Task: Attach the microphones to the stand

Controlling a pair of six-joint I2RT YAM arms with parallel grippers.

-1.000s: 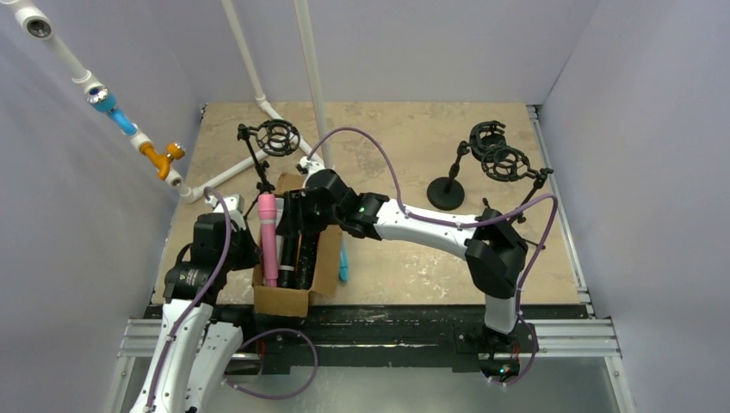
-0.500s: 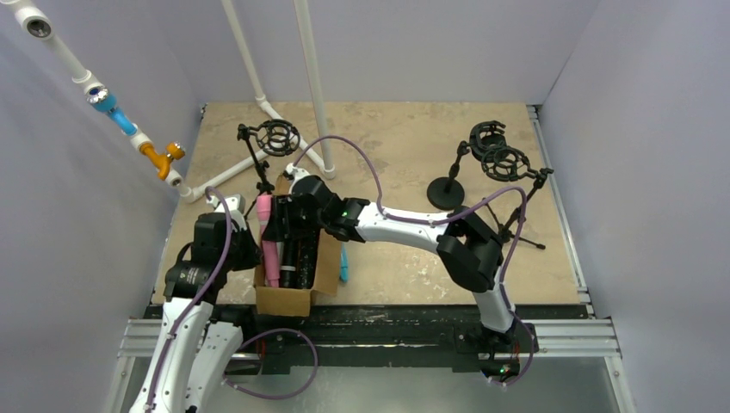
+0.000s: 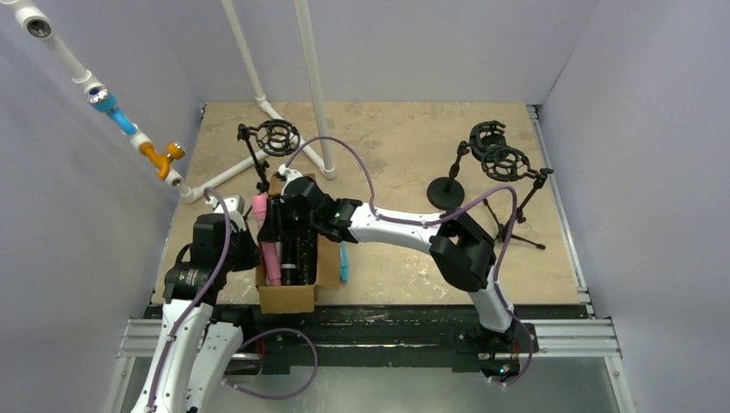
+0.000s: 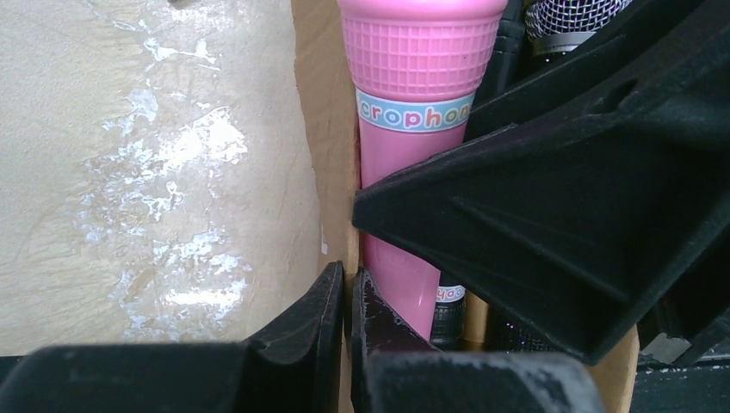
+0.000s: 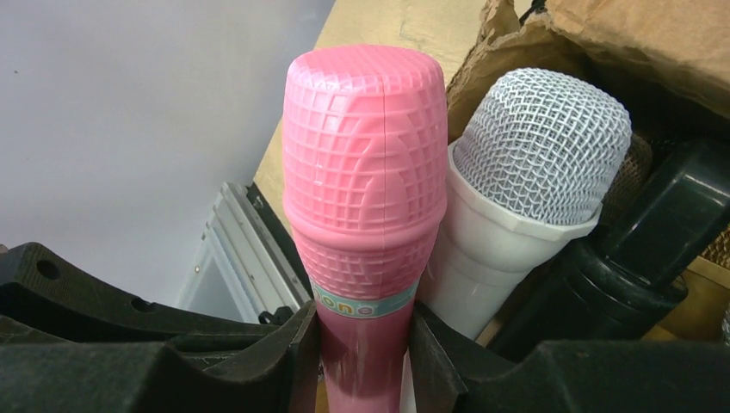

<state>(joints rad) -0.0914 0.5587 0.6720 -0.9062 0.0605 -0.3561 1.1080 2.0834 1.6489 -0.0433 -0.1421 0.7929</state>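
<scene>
Right gripper (image 5: 361, 344) is clamped on the pink microphone (image 5: 366, 172) just below its head. The mic sits in the cardboard box (image 3: 288, 298), along the left wall. Left gripper (image 4: 346, 301) is pinched shut on that wall, bracing the box. My take: draw the mic out slowly along its own axis so neighbours don't drag, box pinned. Box also holds a white microphone (image 5: 534, 146), touching the pink one, and a black microphone (image 5: 637, 249) beside it. Nearest stand (image 3: 277, 138) is just behind the box, ring empty.

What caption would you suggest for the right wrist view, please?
Right gripper jaws clasp the pink microphone beside a white microphone in the cardboard box.
</scene>
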